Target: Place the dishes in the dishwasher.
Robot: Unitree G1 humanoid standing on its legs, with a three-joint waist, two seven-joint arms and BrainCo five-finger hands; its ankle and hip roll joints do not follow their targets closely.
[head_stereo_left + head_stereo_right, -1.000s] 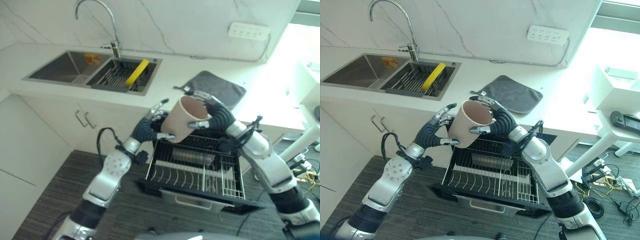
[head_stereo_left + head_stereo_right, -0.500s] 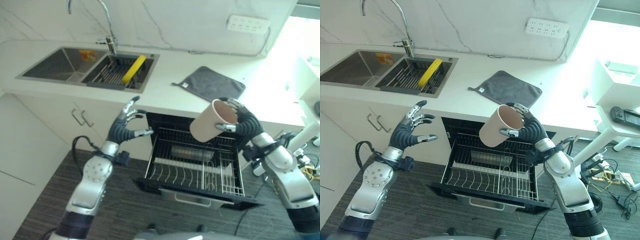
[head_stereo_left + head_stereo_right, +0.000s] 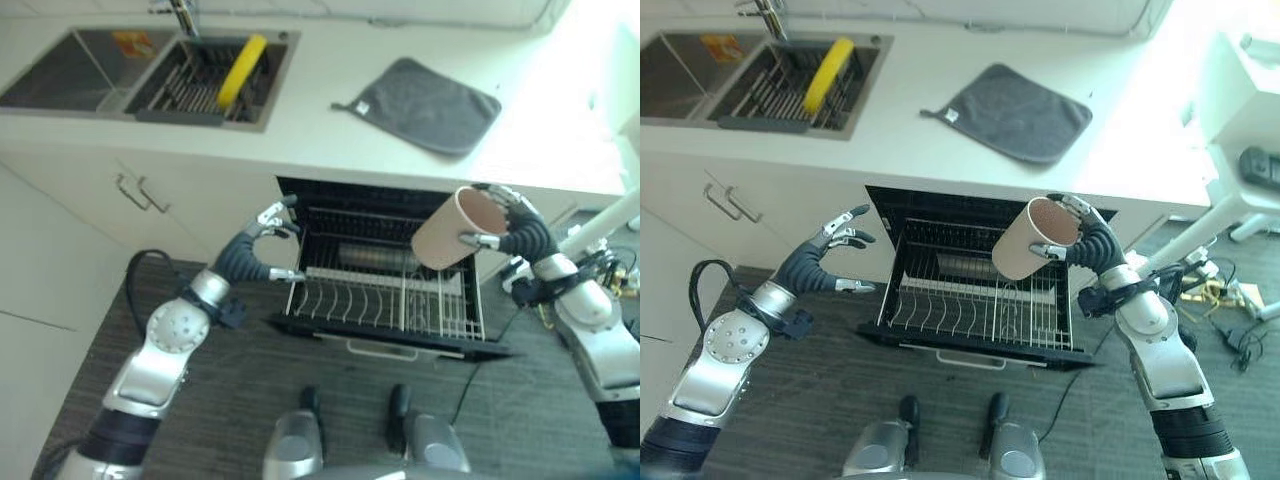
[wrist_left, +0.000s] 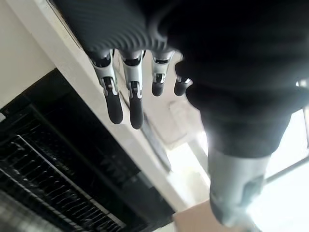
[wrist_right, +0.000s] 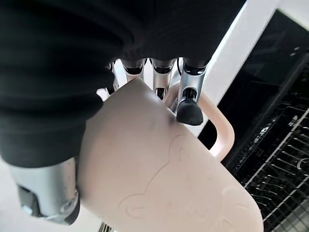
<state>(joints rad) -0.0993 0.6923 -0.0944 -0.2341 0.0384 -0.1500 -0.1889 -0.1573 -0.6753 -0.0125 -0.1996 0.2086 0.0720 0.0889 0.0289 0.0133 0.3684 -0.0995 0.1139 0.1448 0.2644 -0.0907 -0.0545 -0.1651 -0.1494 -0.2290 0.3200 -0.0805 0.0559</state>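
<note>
My right hand (image 3: 1095,247) is shut on a pale pink mug (image 3: 1026,240), fingers curled round its body and handle (image 5: 223,134). The mug hangs tilted above the right part of the pulled-out dishwasher rack (image 3: 975,305). In the left eye view the mug (image 3: 451,230) sits over the rack's right end (image 3: 445,312). My left hand (image 3: 820,261) is open with spread fingers, empty, just left of the rack's front left corner. Its fingers (image 4: 123,94) point towards the dishwasher's dark opening (image 3: 985,220).
A grey cloth (image 3: 1015,112) lies on the white counter (image 3: 930,95) above the dishwasher. A sink (image 3: 760,75) at the back left holds a yellow item (image 3: 828,73). Cabinet doors with handles (image 3: 728,202) stand left of the dishwasher.
The camera has tipped downward. My right hand has carried the mug lower and to the right, over the rack. My left hand has let go of it and drawn back to the left, open.
</note>
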